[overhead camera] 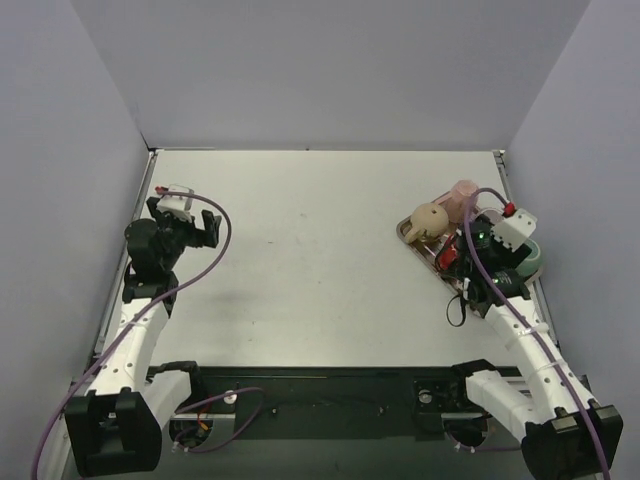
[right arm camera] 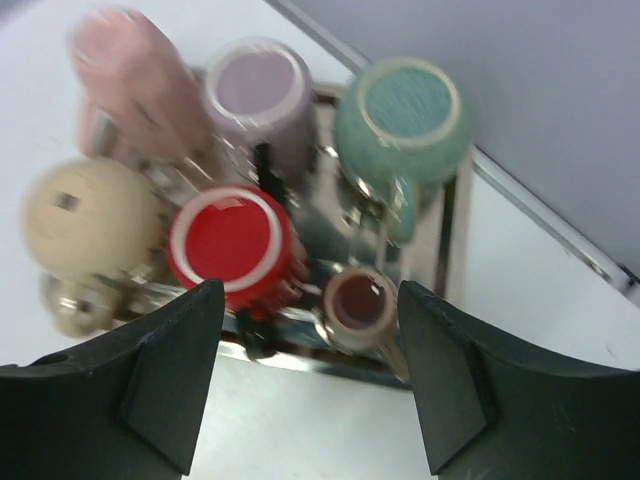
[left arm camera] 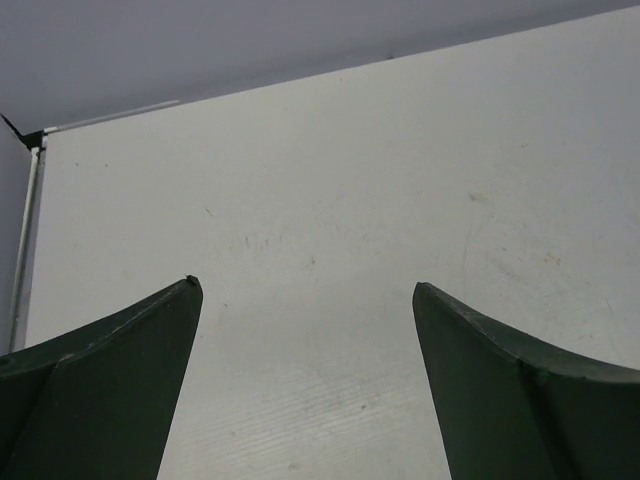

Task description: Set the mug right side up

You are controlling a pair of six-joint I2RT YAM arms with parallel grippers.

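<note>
Upper left of the right gripper [right arm camera: 310,290], whose jaws stand apart and empty, sits the base-up red mug [right arm camera: 235,250].

I look out over a pale grey table [overhead camera: 300,270], matte and faintly scuffed. Plain lavender-grey walls close it in on three sides: a back wall [overhead camera: 330,70], a left wall [overhead camera: 60,180] and a right wall [overhead camera: 590,140]. A thin metal strip [left arm camera: 24,240] edges the table's left side. The light is soft and even.
</note>
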